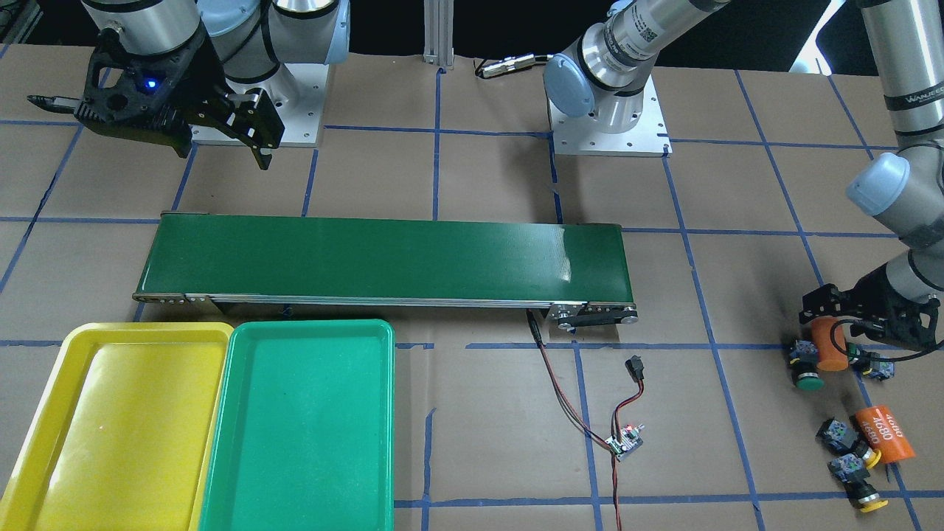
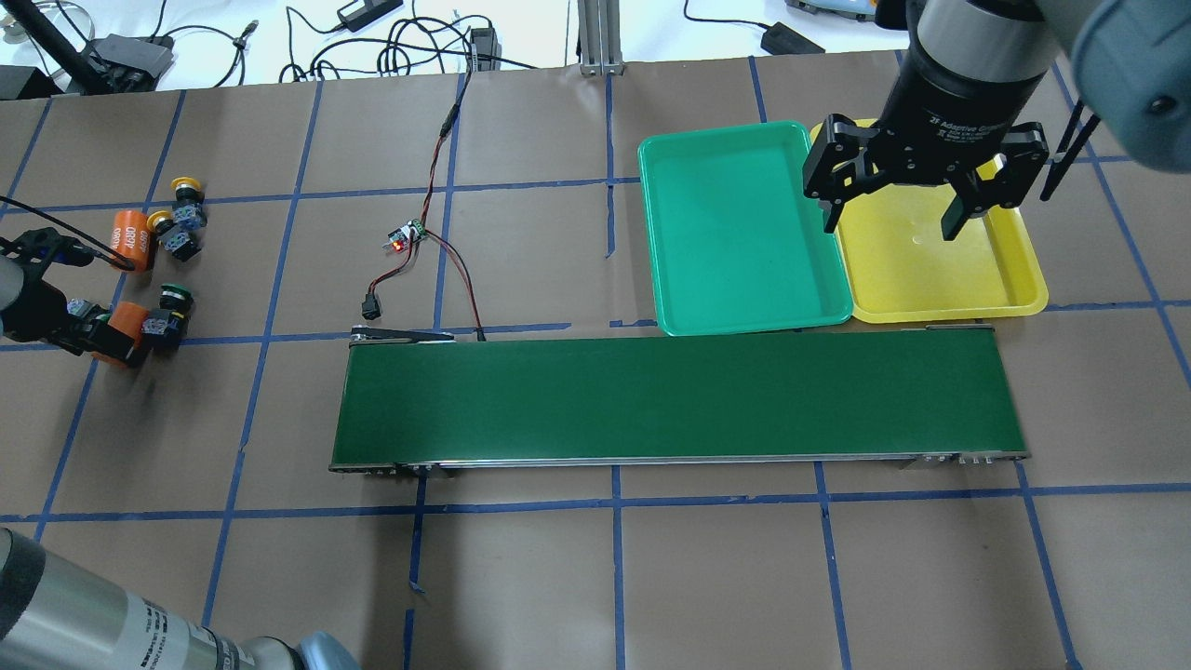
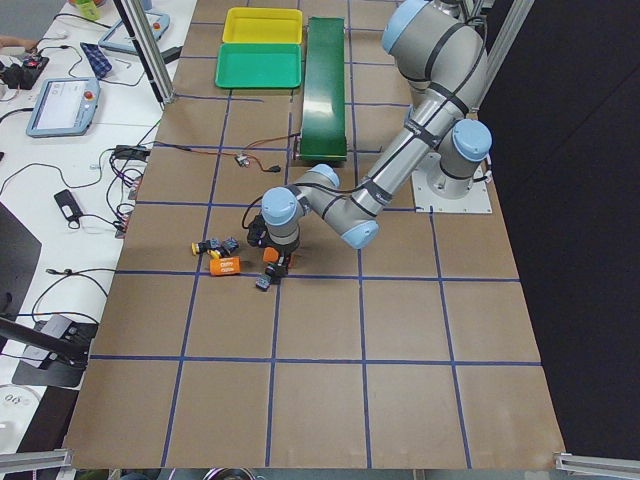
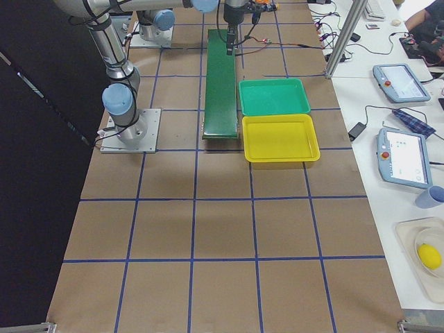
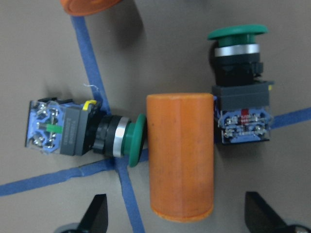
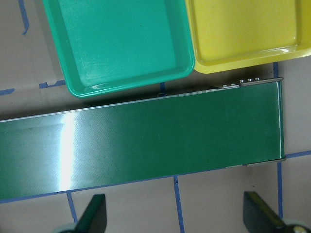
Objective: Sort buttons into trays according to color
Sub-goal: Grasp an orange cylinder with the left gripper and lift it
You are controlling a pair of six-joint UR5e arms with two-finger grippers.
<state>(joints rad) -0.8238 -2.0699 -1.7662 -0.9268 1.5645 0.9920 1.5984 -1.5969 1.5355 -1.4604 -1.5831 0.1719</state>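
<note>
Well, left gripper (image 5: 180,218) is spread wide, fingertips either side of a plain orange cylinder (image 5: 181,155), not touching it; two green-capped grey push-buttons (image 5: 80,133) touch it, one each side; right gripper (image 2: 889,223) wide, holding nothing; second orange cylinder (image 1: 885,435) reads 4680, two yellow-capped grey push-buttons (image 1: 844,436) just beside it; yellow plastic tray (image 1: 140,332) and green plastic tray (image 1: 310,326) abut beside long dark green conveyor belt (image 1: 383,258), well apart from all the buttons.
</note>
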